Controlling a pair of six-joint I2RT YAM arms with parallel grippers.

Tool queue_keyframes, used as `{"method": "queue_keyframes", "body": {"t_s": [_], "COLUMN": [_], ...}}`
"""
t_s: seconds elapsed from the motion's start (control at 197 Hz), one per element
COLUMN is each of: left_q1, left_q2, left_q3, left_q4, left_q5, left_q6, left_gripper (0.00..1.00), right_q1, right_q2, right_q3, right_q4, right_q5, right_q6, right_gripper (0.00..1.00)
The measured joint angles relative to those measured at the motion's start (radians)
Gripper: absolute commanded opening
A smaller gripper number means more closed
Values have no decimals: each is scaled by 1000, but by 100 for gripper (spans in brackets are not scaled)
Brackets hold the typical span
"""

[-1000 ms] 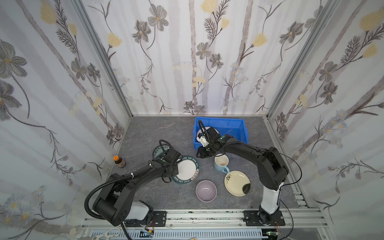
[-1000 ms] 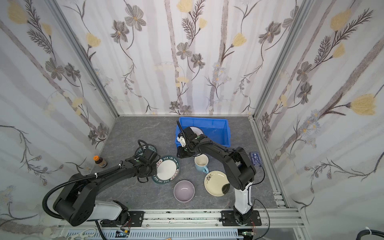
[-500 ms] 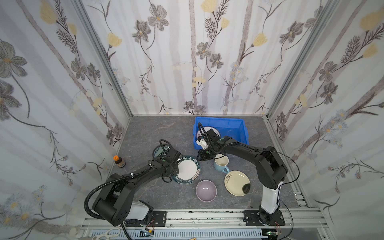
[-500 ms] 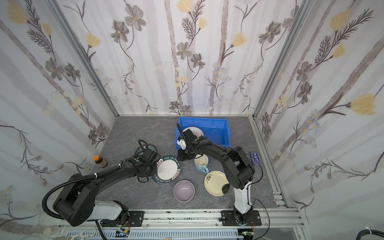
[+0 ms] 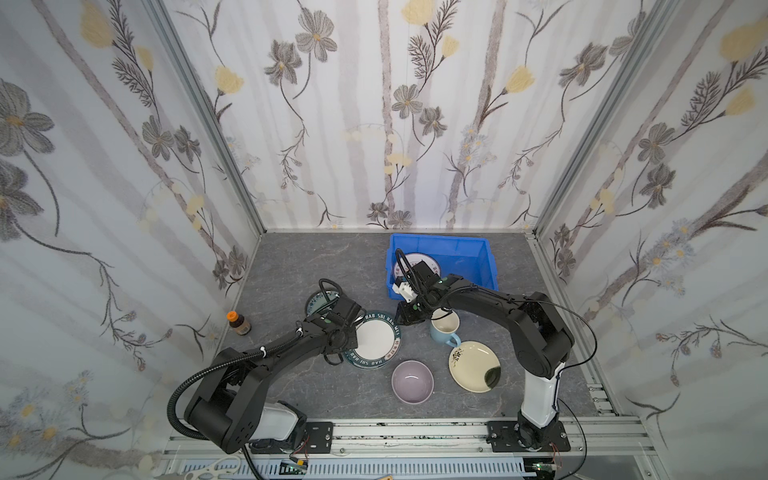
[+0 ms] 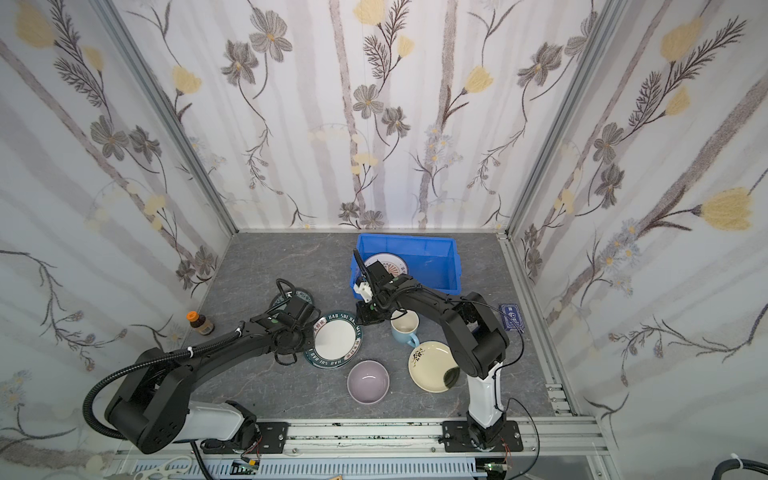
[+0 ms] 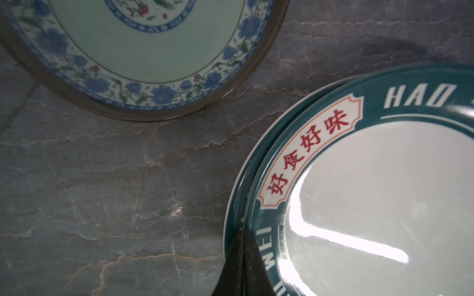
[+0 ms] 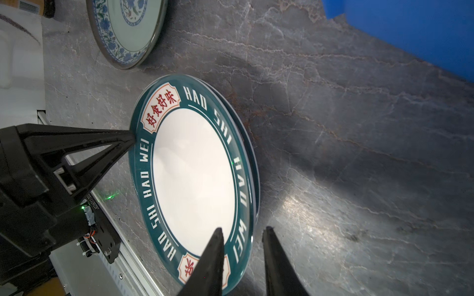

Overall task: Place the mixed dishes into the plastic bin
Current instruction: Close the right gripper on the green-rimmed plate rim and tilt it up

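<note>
One dish is in: a patterned plate point(image 6: 392, 261) lies in the blue plastic bin point(image 5: 457, 266), at the bin's 9 o'clock end, and the rest of the bin floor is bare. The bin sits at about 1 o'clock on the grey worktop point(image 5: 316, 266), near the back wall.

The other dishes are out on the worktop. Near the centre lies a teal plate lettered HAO SHI HAO WEI point(image 5: 374, 338). The left wrist view shows a second teal plate point(image 7: 239, 197) under it, slightly offset. A blue-floral dark-rimmed plate point(image 5: 322, 299) lies at 10 o'clock of the pair, just apart. The light-blue mug point(image 5: 444, 330) stands upright at 3 o'clock of them. The lilac bowl point(image 5: 412, 381) is at 5 o'clock and the cream plate with a black flower mark point(image 5: 473, 365) at 4 o'clock. A brown bottle with an orange cap point(image 5: 237, 322) stands apart at 9 o'clock and is no dish.

Both arms are at the top teal plate. The left gripper point(image 8: 132, 140) has its jaws pressed together into one point, touching the rim at about 9 o'clock and holding nothing. The right gripper point(image 8: 243, 229) is at about 2 o'clock with its jaws narrowly apart. They straddle the rim, one over the lettered band and one over the worktop outside, not yet clamped.

The task looks early: one dish of seven is placed and six are left. The step in hand seems to be getting the top teal plate off its twin.
</note>
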Motion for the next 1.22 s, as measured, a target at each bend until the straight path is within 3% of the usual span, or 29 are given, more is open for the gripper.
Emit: {"method": "queue_keyframes", "body": {"t_s": [0.487, 0.685, 1.219], "left_q1": [0, 0, 0], "left_q2": [-10, -12, -3], "left_q3": [0, 0, 0], "left_q4": [-2, -11, -12], "left_q5": [1, -3, 0], "left_q6": [0, 0, 0], "left_gripper": [6, 6, 5], "right_q1": [11, 19, 24], "right_q2": [40, 53, 95], "right_q3": [3, 21, 37], "right_q4": [-8, -18, -20], "right_q5": [-12, -19, -64], "right_q6": [-1, -4, -12], "right_gripper": [28, 20, 20]}}
